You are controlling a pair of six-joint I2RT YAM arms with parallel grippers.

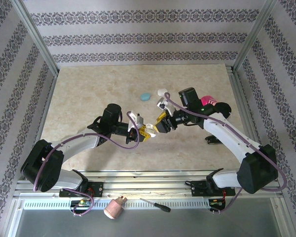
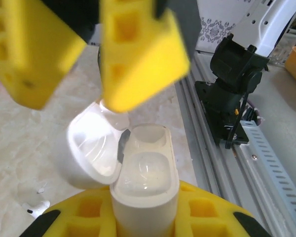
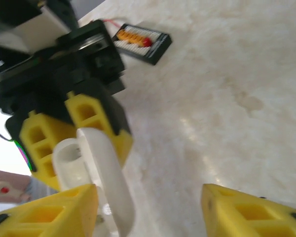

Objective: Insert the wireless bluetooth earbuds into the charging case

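- L pincer (image 2: 147, 205) clamped on the white charging case (image 2: 145, 173), lid (image 2: 89, 148) flipped open.
- R pincer (image 3: 148, 202) close above the case, jaws apart.
- One small white earbud (image 2: 35, 208) lies on the table (image 2: 19, 148), down beside the case, clear of both pincers.

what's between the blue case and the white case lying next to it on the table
Nothing but a bare strip of table. The top view shows the blue case and the white case lying close together but apart.
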